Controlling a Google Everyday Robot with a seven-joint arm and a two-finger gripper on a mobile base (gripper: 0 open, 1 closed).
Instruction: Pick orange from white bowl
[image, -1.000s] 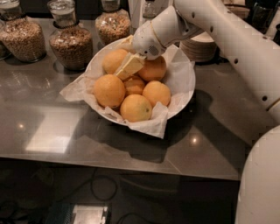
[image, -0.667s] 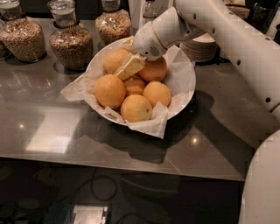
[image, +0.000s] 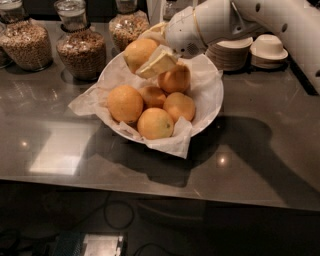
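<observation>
The white bowl (image: 214, 102), lined with crumpled white paper, stands on the grey counter and holds several oranges. My gripper (image: 146, 54) reaches in from the upper right and is shut on an orange (image: 134, 52) at the bowl's back left. It holds that orange a little above the others. One cream finger (image: 158, 62) lies across the orange's front right side; the other is mostly hidden behind it. The remaining oranges, including a large one (image: 125, 103) at the left and one (image: 155, 123) at the front, lie in the bowl below.
Glass jars of grain (image: 80, 49) stand behind the bowl at the left and middle. Stacked small white bowls (image: 228, 52) and cups (image: 268, 47) stand at the back right. My white arm (image: 260, 15) crosses the top right. The counter's front edge (image: 150, 187) runs below.
The gripped orange has risen slightly up and to the right with the gripper, away from the pile. The other oranges and the bowl have not moved.
</observation>
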